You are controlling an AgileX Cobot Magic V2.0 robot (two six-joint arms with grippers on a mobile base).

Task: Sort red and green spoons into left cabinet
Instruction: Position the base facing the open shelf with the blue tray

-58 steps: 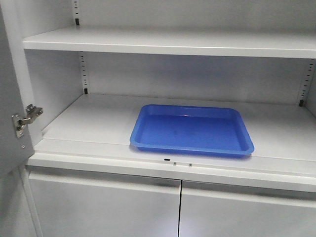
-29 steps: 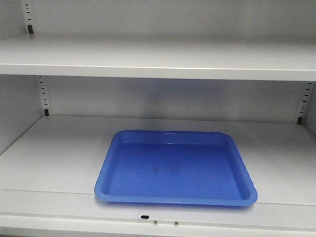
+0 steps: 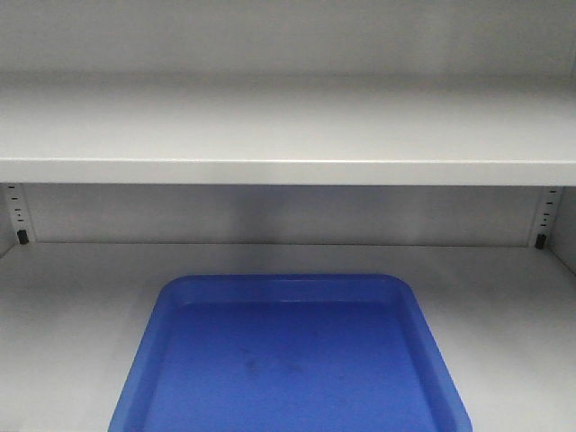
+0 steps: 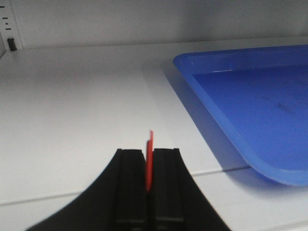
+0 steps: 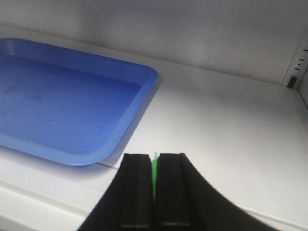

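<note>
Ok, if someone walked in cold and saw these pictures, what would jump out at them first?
The bright blue tray, empty, sits on the pale cabinet shelf and fills the lower middle of the front view. Next come two slivers of colour: a red spoon, seen only edge-on, pinched in the left gripper to the left of the tray, and a green spoon pinched in the right gripper to its right.

tray on lower cabinet shelf, beneath the upper shelf
</note>
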